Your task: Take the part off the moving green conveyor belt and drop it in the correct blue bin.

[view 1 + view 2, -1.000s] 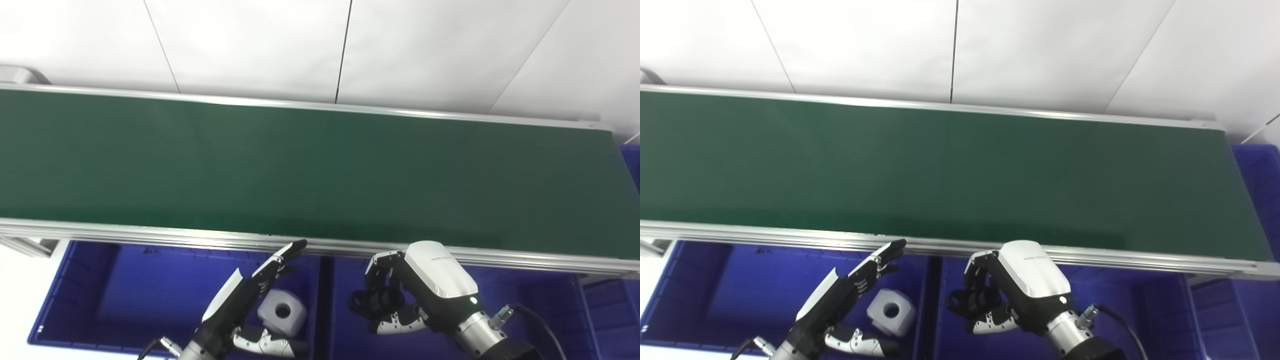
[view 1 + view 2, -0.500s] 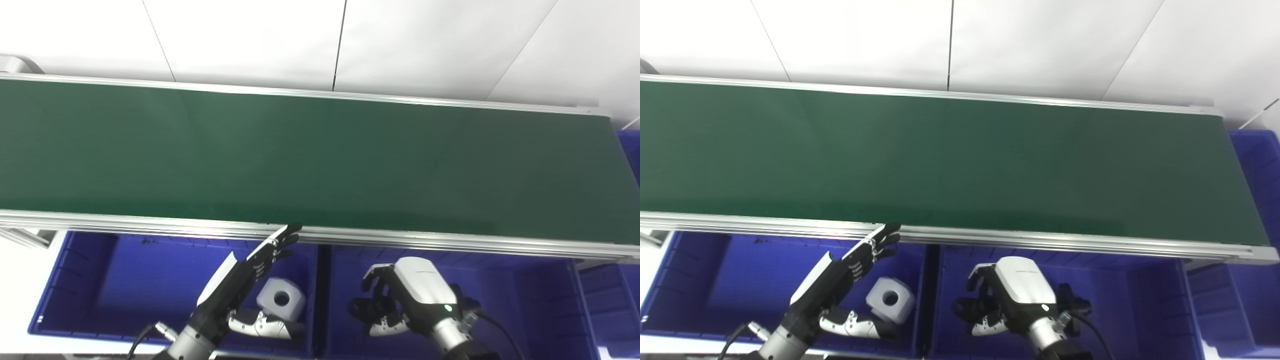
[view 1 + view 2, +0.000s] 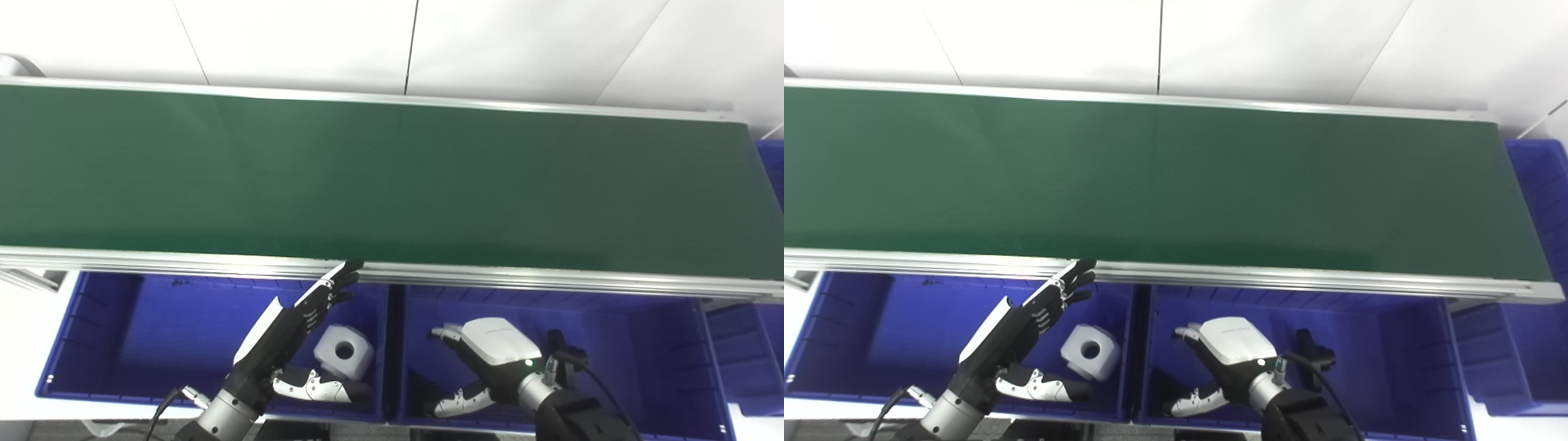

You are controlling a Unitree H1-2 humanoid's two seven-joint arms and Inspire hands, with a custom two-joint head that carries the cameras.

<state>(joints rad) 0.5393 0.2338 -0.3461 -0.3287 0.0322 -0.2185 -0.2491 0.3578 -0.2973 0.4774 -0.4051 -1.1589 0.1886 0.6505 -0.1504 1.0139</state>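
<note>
Green conveyor belt [image 3: 392,184]: long, running left to right across the scene, aluminium-railed on its near and far edges; surface bare. Blue bins set just beside its near rail, below belt level: left bin [image 3: 153,343], holding one white block with a round hole [image 3: 344,351]; right bin [image 3: 643,355], holding one small black part [image 3: 1312,355]. Further blue bin [image 3: 1540,184] at belt's right end.

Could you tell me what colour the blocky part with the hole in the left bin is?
White. The part shows best in the right eye view.
</note>
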